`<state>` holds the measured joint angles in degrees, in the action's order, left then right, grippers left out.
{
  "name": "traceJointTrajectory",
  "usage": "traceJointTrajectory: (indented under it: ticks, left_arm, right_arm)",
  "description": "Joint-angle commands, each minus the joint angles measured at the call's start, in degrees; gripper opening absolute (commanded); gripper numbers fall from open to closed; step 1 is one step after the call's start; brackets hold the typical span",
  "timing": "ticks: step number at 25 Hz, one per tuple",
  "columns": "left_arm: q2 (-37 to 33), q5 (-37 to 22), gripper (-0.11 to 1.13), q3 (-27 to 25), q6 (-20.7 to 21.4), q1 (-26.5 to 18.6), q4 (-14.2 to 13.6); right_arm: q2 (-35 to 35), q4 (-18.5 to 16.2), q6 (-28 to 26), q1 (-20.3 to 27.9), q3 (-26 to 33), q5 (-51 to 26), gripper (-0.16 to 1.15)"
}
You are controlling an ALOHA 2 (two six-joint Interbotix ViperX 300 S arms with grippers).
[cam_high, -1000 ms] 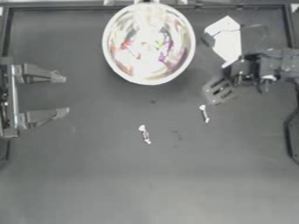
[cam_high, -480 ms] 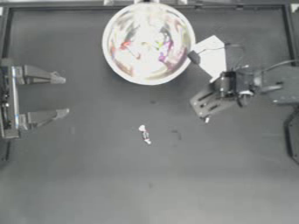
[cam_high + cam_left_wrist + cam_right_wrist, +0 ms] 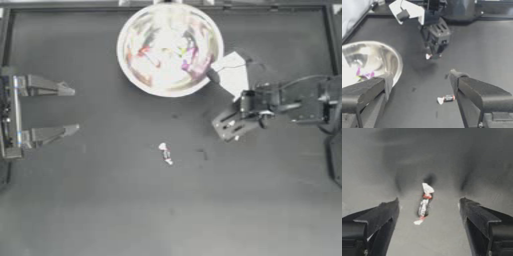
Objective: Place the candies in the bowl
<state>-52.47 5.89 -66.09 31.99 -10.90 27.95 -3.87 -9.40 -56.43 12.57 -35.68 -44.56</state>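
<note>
The bowl [image 3: 168,49] stands at the table's far middle, with pink-purple [image 3: 190,53] and red [image 3: 143,51] candies inside; its rim also shows in the left wrist view [image 3: 397,62]. One thin white candy [image 3: 165,153] lies on the table's middle [image 3: 446,98]. A second white candy with a red band [image 3: 424,204] lies between the open jaws of my right gripper [image 3: 429,200], which hovers low over it, right of the bowl [image 3: 234,125]. From above the gripper hides this candy; its end [image 3: 429,56] shows in the left wrist view. My left gripper [image 3: 72,110] is parked open at the left edge.
A white card [image 3: 230,75] sticks out from the right arm, close to the bowl's rim. Dark table surface [image 3: 167,210] spreads around the loose candy and toward the near edge.
The right arm has swung left and toward the table's middle, bringing its open gripper over the white candy that lay right of centre. The left arm has not moved.
</note>
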Motion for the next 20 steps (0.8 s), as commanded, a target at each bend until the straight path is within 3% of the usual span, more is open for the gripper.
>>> traceJointTrajectory:
  ticks: [1,15,17,20]
  left_arm:
    - [0.09,0.44,0.98,0.44,0.09,0.00,0.00]
    - [0.09,0.35,0.98,0.44,0.00,0.00,0.00]
    - [0.09,0.35,0.98,0.44,0.00,0.00,-0.09]
    - [0.09,0.35,0.98,0.44,-0.09,0.00,0.00]
  right_arm:
    - [-0.09,0.18,-0.44,-0.44,1.14,0.26,0.99]
    - [-2.20,0.62,-1.76,-1.23,1.32,1.67,0.96]
    - [-2.29,0.62,-1.85,-1.49,1.41,1.41,0.89]
    - [-2.20,0.62,-1.85,-1.93,1.32,0.26,0.67]
